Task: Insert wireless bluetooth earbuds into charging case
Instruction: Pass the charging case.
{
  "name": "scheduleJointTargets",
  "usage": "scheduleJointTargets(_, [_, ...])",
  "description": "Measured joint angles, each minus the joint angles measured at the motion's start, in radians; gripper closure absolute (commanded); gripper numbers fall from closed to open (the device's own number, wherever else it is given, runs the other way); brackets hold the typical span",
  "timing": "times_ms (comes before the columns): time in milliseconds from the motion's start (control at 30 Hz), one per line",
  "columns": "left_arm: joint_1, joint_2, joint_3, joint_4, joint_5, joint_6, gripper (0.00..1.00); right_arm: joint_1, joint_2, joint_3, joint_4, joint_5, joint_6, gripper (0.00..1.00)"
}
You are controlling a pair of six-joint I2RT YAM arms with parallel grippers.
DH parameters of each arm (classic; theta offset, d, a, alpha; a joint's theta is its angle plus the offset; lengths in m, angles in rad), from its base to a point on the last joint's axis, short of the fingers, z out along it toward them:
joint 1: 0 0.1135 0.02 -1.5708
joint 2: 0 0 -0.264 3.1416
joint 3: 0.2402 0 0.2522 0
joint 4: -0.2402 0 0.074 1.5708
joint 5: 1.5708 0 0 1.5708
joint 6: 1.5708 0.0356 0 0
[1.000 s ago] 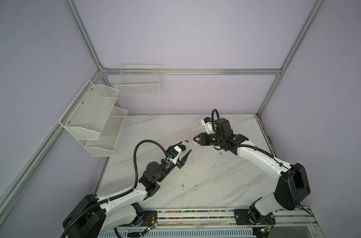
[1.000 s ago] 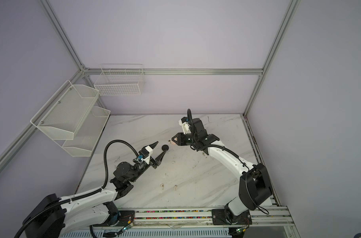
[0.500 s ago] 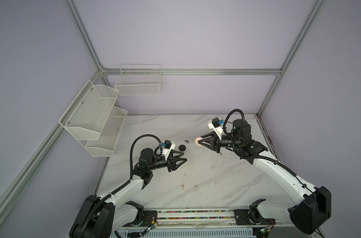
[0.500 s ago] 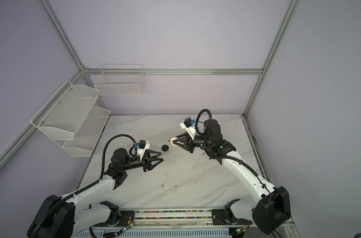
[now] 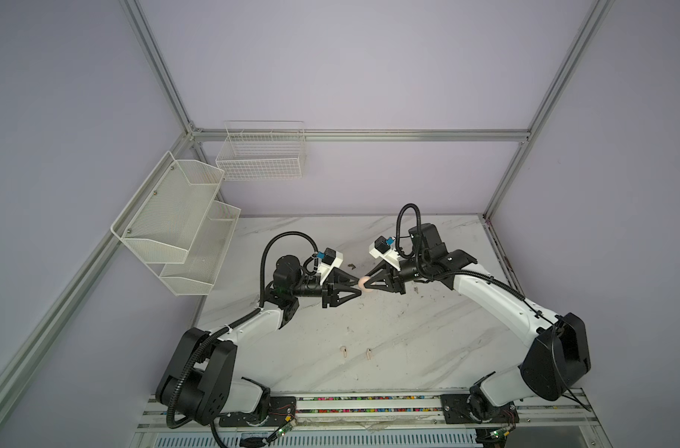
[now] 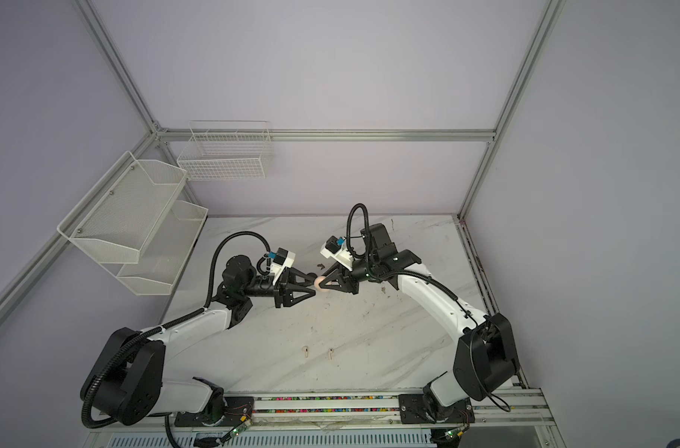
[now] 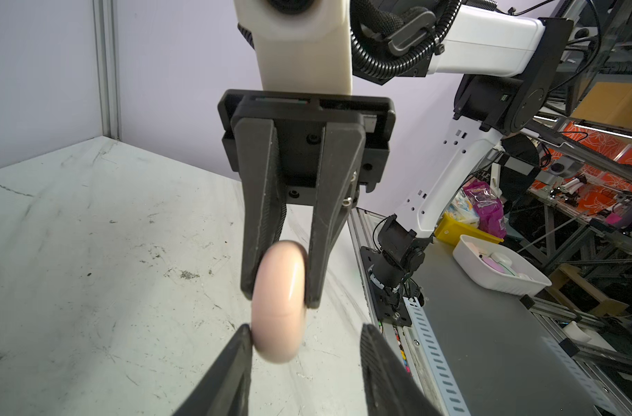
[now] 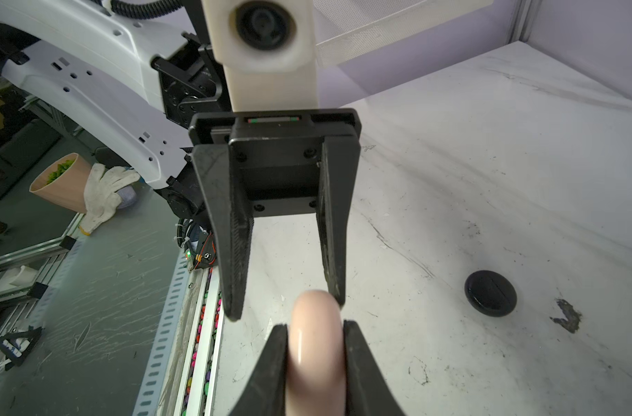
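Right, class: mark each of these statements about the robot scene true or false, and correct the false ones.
1. The right gripper is shut on the pink case. True.
2. The left gripper is clamped on the pink case too. False: its jaws stand open, with only one finger touching the case.
3. The pink case rests on the table. False: it is held up above the table.
4. Two pale earbuds lie on the table, apart from both grippers. True.
5. The black case is held in a gripper. False: it lies on the table.
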Motion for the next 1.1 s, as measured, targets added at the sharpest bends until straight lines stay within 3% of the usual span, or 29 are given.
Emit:
scheduleJointTargets(333, [-0.043,0.166,0.000,0.329,0.005,-0.201,0.54,0.000,-0.017,0.004,0.052,-0.022,0.011,1.00])
scheduleJointTargets(533, [-0.048,0.197,0.000,0.464,0.005,-0.279,0.58,0.002,-0.041,0.004,0.097,-0.037,0.035,1.00])
scheduleJointTargets(833, [-0.048,0.058,0.000,0.270,-0.034,-0.131,0.59,0.002,-0.047,-0.005,0.108,-0.042,0.049,1.00])
scheduleJointTargets(1000, [-0.047,0.033,0.000,0.209,-0.060,-0.089,0.82,0.006,-0.048,-0.005,0.113,-0.062,0.064,1.00])
scheduleJointTargets(1100, [-0.045,0.033,0.000,0.207,-0.056,-0.088,0.85,0.006,-0.049,-0.011,0.122,-0.067,0.071,1.00])
